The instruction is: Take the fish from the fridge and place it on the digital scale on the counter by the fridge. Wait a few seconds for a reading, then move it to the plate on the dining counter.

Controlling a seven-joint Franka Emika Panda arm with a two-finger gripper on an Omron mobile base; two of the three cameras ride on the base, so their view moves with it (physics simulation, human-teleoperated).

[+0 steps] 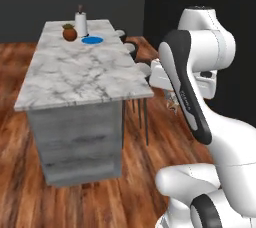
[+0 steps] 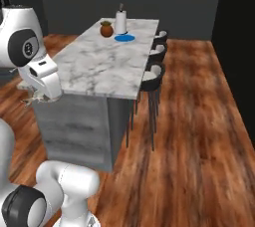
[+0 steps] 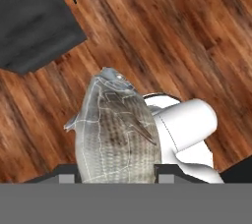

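Observation:
My gripper (image 3: 116,175) is shut on the fish (image 3: 118,129), a grey, silvery, scaled body that sticks out past the fingers over the wooden floor. From the base, the gripper (image 1: 173,98) hangs beside the near end of the dining counter (image 1: 85,74), with the fish (image 2: 34,99) below the hand (image 2: 42,79). The blue plate (image 1: 92,40) lies at the far end of the dining counter (image 2: 99,66), well away from the gripper (image 2: 36,94); the right base view also shows the plate (image 2: 124,37). The fridge, the digital scale and the short counter are out of view.
A brown round pot (image 1: 69,32) and a white roll (image 1: 81,22) stand next to the plate. Dark stools (image 2: 154,74) line the counter's right side. Open wooden floor (image 2: 199,121) stretches to the right. A dark grey block (image 3: 29,16) lies to one side of the hand.

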